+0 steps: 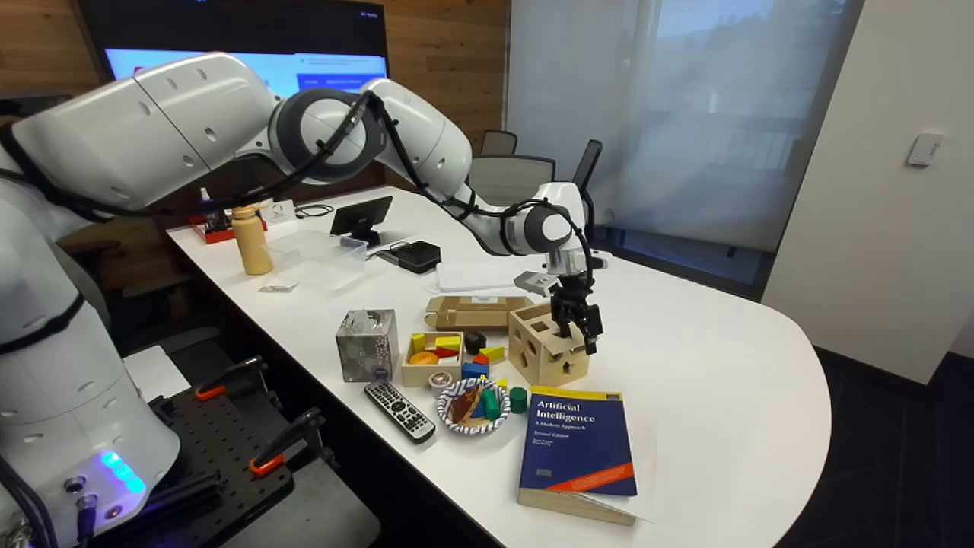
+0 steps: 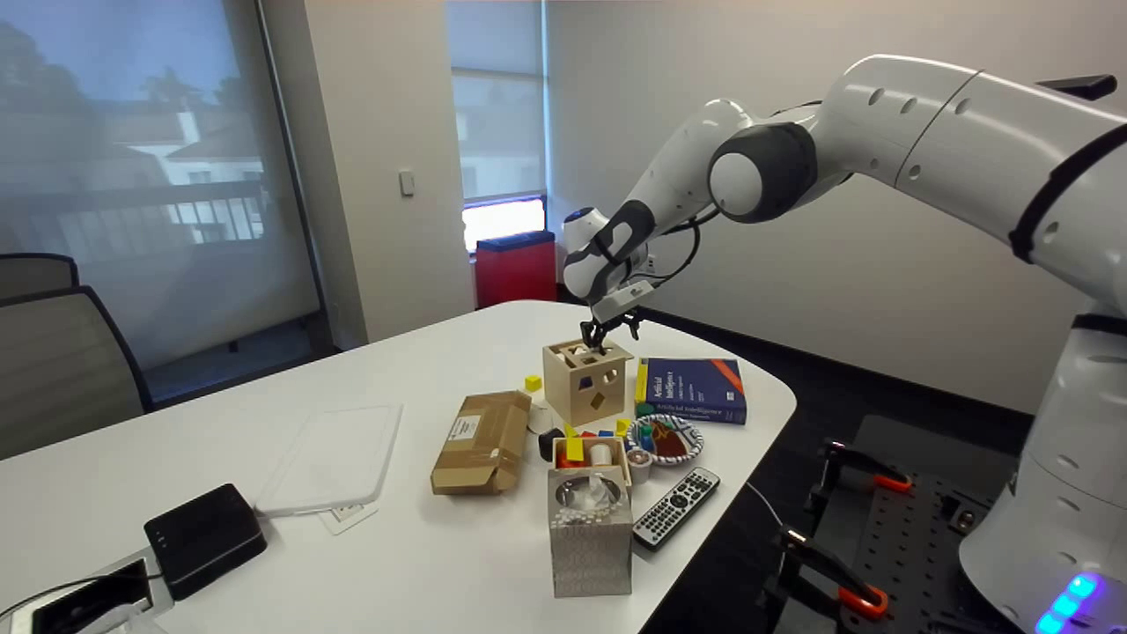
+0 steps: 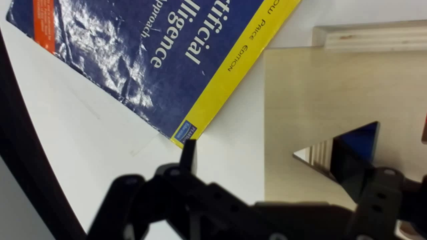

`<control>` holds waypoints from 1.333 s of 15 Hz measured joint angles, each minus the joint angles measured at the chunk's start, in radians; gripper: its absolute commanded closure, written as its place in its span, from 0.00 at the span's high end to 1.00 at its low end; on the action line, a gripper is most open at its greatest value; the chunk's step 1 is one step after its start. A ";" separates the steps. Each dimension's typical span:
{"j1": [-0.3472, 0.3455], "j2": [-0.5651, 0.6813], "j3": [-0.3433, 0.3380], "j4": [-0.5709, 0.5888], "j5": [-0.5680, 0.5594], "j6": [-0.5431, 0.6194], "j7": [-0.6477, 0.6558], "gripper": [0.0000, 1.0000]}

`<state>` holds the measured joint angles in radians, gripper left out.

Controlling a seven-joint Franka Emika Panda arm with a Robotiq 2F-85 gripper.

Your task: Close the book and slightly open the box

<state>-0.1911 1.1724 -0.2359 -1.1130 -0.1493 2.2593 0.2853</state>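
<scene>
The book [image 1: 576,445] lies shut, dark blue cover up, near the table's front end. It shows in both exterior views [image 2: 691,385], and in the wrist view [image 3: 140,43]. White paper sticks out from under its cover. The light-wood box [image 1: 542,359] stands beside the book, also in an exterior view [image 2: 583,394]. Its lid [image 3: 290,100] is slid partway and juts past the box's edge, leaving a gap at the opposite side. My gripper [image 1: 578,336] is open over the lid. One finger reaches into the lid's triangular hole; the other is outside the jutting edge.
A block tray [image 1: 432,373], patterned bowl [image 1: 473,415], remote [image 1: 399,411] and tissue box [image 1: 367,346] stand near the box. A flattened cardboard box [image 2: 482,440] and a small yellow cube [image 2: 533,383] lie beside it. Loose blocks lie between tray and box.
</scene>
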 measured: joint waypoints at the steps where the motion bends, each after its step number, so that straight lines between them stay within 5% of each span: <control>1: -0.002 0.000 0.000 0.000 0.002 0.000 0.000 1.00; 20: -0.039 -0.056 0.055 0.000 0.025 0.021 -0.005 1.00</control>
<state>-0.2296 1.1166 -0.1814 -1.1129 -0.1248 2.2803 0.2801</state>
